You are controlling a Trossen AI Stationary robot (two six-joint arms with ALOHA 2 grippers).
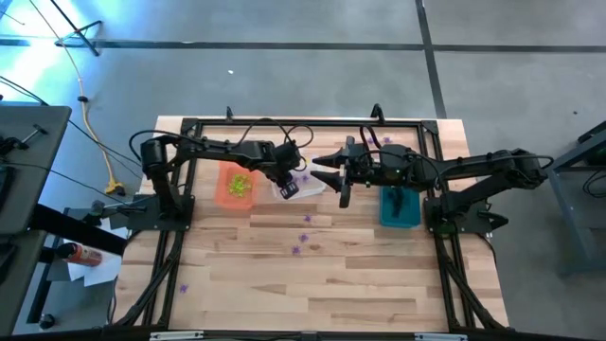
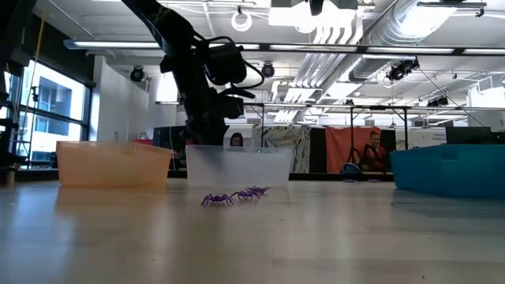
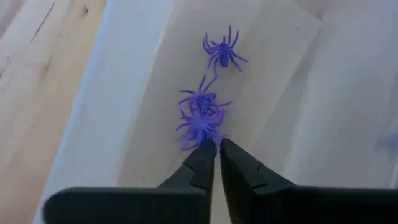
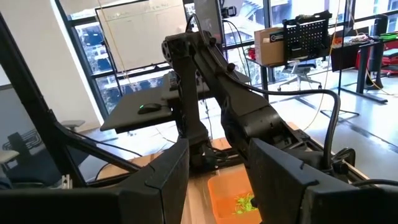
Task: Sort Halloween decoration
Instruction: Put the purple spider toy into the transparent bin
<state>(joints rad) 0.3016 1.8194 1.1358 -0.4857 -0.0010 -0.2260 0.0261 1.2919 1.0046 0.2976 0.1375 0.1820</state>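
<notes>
- Over the clear bin [image 1: 295, 187], near the middle of the table [image 1: 379, 284], hangs the left gripper [image 3: 217, 146]. Its two dark fingers [image 3: 199, 167] are almost pressed together, with only a thin gap between the tips.
- Three purple spiders [image 3: 202, 102] lie on the floor of the clear bin. The nearest one sits right at the fingertips, but I cannot tell if it is pinched.
- Just right of the clear bin, the right gripper [image 1: 327, 170] waits in the air with its fingers spread, holding nothing.
- Yellow-green spiders [image 1: 239, 184] lie in the orange bin [image 1: 223, 194], on the left.
- More purple spiders [image 1: 303, 235] lie loose on the wood, nearer than the bins.
- On the right stands the teal bin [image 1: 400, 208].
</notes>
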